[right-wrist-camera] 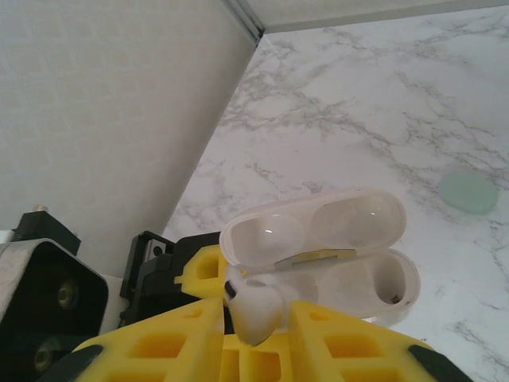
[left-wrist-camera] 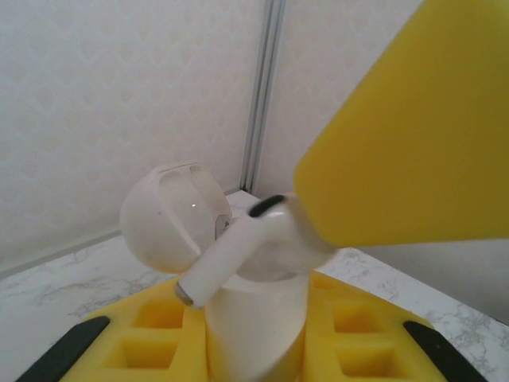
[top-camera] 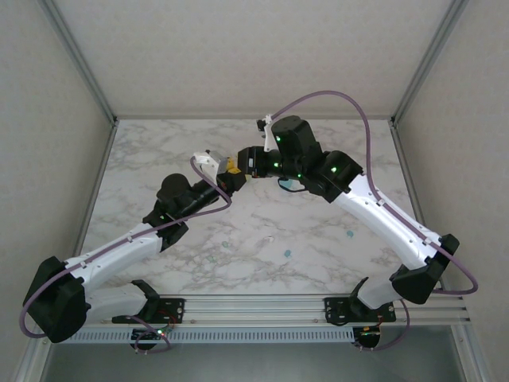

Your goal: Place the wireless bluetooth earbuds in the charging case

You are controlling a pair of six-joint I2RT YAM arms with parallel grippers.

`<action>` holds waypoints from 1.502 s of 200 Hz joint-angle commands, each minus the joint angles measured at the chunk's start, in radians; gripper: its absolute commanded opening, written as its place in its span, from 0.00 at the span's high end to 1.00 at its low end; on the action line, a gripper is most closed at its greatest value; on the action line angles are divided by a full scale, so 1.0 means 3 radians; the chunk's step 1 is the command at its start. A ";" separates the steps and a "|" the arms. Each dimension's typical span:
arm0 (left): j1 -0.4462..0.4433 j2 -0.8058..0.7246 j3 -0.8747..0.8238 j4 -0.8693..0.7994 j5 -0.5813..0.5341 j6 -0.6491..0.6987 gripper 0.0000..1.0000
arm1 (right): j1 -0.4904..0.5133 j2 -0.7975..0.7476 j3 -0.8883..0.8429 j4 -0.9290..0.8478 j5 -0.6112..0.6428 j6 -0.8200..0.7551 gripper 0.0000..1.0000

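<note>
Yellow fingers (right-wrist-camera: 199, 334) of the right hand (right-wrist-camera: 254, 318) fill the bottom of the right wrist view. They are closed narrow on a white earbud (right-wrist-camera: 253, 302), which stands pinched between them with its rounded head upward. Just beyond the bud is the charging case (right-wrist-camera: 342, 263), white, with its lid swung open and both lid hollows showing. The bud sits at the left end of the open case, touching or almost touching its rim. Whether any part has entered the well I cannot tell.

From the left wrist view, the left hand (left-wrist-camera: 254, 342) is clamped on the case body, which rises upright between its two yellow fingers with the lid tipped back to the left. There the earbud lies tilted across the top of the case. Its stem points down and left, outside the case, and its head is against the big yellow finger coming in from the right.

From above, both hands meet over the far middle of the marbled surface (top-camera: 159, 151), raised off it. Small bluish bits (top-camera: 287, 253) lie scattered on the near half, well apart from either hand. A pale green disc (right-wrist-camera: 469, 191) rests on the surface to the right of the case.
</note>
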 commanded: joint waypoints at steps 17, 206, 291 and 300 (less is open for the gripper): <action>-0.0023 -0.0064 0.0133 0.0028 0.0074 0.0048 0.87 | -0.0003 0.0051 0.0124 -0.0107 0.0118 -0.0091 0.71; -0.0023 -0.0069 0.0148 0.0000 0.0095 0.0053 0.88 | -0.0001 0.0353 0.0535 -0.0556 0.0185 -0.0546 0.75; -0.0021 -0.0085 0.0147 -0.0066 0.0074 0.0102 0.88 | -0.0001 0.0281 0.0704 -0.0888 0.0365 -0.1005 0.79; -0.0018 -0.0087 0.0152 -0.0073 0.0073 0.0110 0.88 | -0.0003 0.0281 0.0715 -0.0914 0.0376 -0.1040 0.79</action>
